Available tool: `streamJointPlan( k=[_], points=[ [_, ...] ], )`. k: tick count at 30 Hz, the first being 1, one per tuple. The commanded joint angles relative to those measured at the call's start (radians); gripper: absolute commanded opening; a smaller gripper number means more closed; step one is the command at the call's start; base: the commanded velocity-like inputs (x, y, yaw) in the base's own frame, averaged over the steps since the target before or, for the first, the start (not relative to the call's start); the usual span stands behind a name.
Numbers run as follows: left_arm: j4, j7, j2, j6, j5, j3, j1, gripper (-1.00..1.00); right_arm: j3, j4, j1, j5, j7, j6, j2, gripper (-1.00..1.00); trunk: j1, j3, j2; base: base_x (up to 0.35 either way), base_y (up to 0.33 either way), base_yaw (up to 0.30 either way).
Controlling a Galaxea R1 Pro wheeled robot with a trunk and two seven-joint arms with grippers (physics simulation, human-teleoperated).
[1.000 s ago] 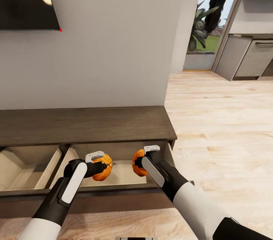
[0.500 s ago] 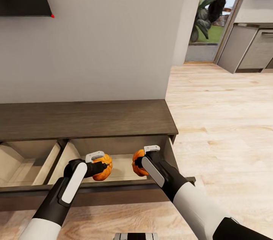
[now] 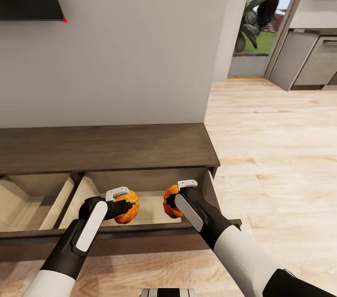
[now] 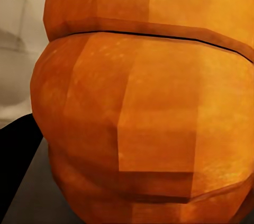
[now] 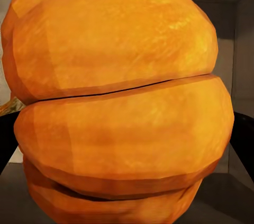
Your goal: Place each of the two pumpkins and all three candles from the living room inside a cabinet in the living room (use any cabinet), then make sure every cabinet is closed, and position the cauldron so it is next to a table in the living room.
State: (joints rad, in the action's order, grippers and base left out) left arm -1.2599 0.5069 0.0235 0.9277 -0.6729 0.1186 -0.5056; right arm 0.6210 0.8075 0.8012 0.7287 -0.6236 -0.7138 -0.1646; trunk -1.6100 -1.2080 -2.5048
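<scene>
You've got a pumpkin in each arm right now. The left pumpkin [image 3: 127,211] sits clamped in your left end effector [image 3: 122,206], and the right pumpkin [image 3: 170,201] is pinched in your right end effector [image 3: 174,199]. Both hang over the pale inside of the open right-hand drawer [image 3: 150,208] of the cabinet [image 3: 103,147], side by side with a small gap between them, so they're apart, not touching. Can't really tell how high above the drawer floor they are.

Pose-wise, your left arm [image 3: 75,245] comes up from the lower left and reaches forward over the drawer front, wrist bent inward to the right. Your right arm [image 3: 224,241] comes in from the lower right at a diagonal, pointing up and to the left. The two end effectors kind of face each other across the drawer.

Up close, the left wrist camera has orange ribbed skin [image 4: 143,107] almost edge to edge, same on the right wrist camera [image 5: 119,102], with a dark finger [image 5: 244,139] at the edge.

A second drawer [image 3: 32,198] just to the left is open too.
</scene>
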Motion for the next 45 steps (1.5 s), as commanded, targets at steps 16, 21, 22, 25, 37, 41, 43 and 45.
streamJointPlan(
  k=[16, 21, 22, 25, 37, 41, 43, 45],
  points=[
    [-0.001, 0.014, 0.001, 0.002, -0.008, 0.003, -0.001, -1.00, 0.003, 0.001, 0.001, 0.009, -0.011, -0.001, 0.000, -1.00, 0.000, -0.001, 0.000, 0.102, 0.000, 0.000],
    [-0.002, 0.015, 0.001, 0.000, -0.008, 0.003, -0.001, -1.00, 0.003, 0.001, 0.001, 0.009, -0.011, -0.001, 0.000, -1.00, 0.000, -0.001, 0.000, 0.022, 0.000, 0.000],
    [-0.003, 0.014, 0.001, -0.001, -0.008, 0.003, -0.001, -1.00, 0.003, 0.001, 0.001, 0.009, -0.011, -0.001, 0.000, -1.00, 0.000, -0.001, 0.000, 0.003, 0.000, 0.000],
    [-0.003, 0.013, 0.001, -0.001, -0.008, 0.003, -0.001, -1.00, 0.003, 0.001, 0.001, 0.009, -0.011, -0.001, 0.000, -1.00, -0.001, -0.009, -0.001, 0.001, 0.000, 0.000],
    [-0.003, 0.012, 0.001, -0.004, -0.008, 0.003, -0.001, -1.00, 0.003, 0.001, 0.001, 0.009, -0.011, -0.001, 0.000, -1.00, -0.006, -0.055, -0.004, 0.000, 0.000, 0.000],
    [-0.003, 0.013, 0.001, -0.004, -0.008, 0.003, -0.001, -1.00, 0.003, 0.002, 0.001, 0.009, -0.011, -0.001, 0.000, -1.00, -0.008, -0.070, -0.005, 0.000, 0.000, 0.000],
    [-0.003, 0.013, 0.001, -0.004, -0.008, 0.003, -0.001, -1.00, 0.003, 0.002, 0.001, 0.009, -0.011, -0.001, 0.000, -1.00, -0.009, -0.078, -0.005, 0.000, 0.000, 0.000],
    [-0.003, 0.013, 0.001, -0.004, -0.008, 0.003, -0.001, -1.00, 0.003, 0.002, 0.001, 0.009, -0.011, -0.001, 0.000, -1.00, -0.010, -0.086, -0.006, 0.000, 0.000, 0.000]
  ],
)
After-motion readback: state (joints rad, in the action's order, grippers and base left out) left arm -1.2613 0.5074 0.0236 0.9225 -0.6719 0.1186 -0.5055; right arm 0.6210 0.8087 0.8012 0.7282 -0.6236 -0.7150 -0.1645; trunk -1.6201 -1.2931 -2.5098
